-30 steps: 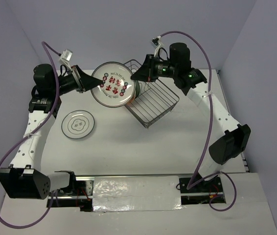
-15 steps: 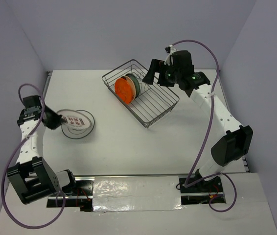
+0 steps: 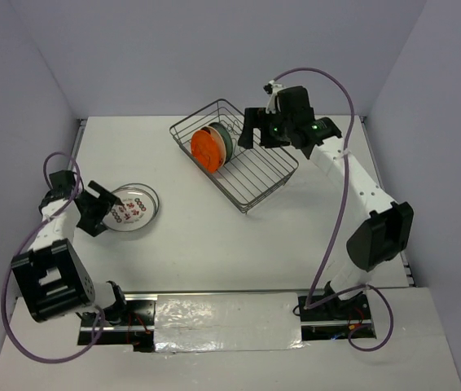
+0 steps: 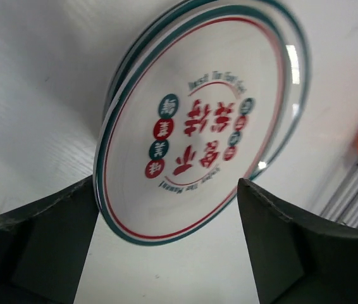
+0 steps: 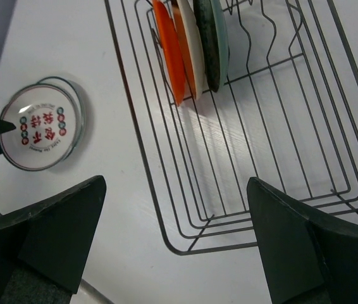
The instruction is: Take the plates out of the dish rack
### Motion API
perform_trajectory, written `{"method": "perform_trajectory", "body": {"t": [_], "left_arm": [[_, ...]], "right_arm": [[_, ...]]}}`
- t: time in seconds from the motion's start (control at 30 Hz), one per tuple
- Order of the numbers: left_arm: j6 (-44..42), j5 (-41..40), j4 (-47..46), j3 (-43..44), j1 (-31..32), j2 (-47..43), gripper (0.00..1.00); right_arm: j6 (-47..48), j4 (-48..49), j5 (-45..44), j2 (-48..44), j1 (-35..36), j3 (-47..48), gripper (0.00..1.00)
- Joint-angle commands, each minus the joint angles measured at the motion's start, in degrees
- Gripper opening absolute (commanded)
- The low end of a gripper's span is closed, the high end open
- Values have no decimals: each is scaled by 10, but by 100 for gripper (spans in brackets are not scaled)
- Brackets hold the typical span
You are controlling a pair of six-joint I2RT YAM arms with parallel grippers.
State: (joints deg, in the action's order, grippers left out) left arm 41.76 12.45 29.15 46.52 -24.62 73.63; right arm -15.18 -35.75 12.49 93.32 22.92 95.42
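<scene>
Overhead view, as it reaches my remote station. White table (image 3: 214,236), matte, fills the middle of the frame. The back wall (image 3: 173,49), left wall (image 3: 10,98) and right wall (image 3: 442,106), all pale lilac, enclose it on three sides. Along the near edge I see a dark rail (image 3: 214,295) running left to right, and just below it a strip of crinkled silver tape (image 3: 226,326). In my left wrist view, the tabletop shows a fine parallel grain.
</scene>
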Motion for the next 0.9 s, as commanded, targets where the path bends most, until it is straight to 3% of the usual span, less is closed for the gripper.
{"method": "perform_trajectory", "body": {"t": [0.0,0.17,0.3,0.4,0.53,0.63,0.87], "left_arm": [[-13,-37,46,26,-3,56,100],[-19,-73,106,87,-2,78,100],[-43,-115,204,164,4,77,100],[-68,-103,224,190,7,49,99],[-91,-47,218,211,41,-43,100],[-94,-60,212,215,93,-94,100],[-122,-97,255,204,115,-112,99]], "right_arm": [[45,-49,-39,42,19,55,100],[59,-69,-69,107,27,107,100],[108,-68,-150,174,38,187,100],[132,-62,-165,225,45,243,97],[147,-6,-164,258,48,248,73],[168,24,-143,281,50,257,39],[181,48,-164,310,63,271,38]]}}
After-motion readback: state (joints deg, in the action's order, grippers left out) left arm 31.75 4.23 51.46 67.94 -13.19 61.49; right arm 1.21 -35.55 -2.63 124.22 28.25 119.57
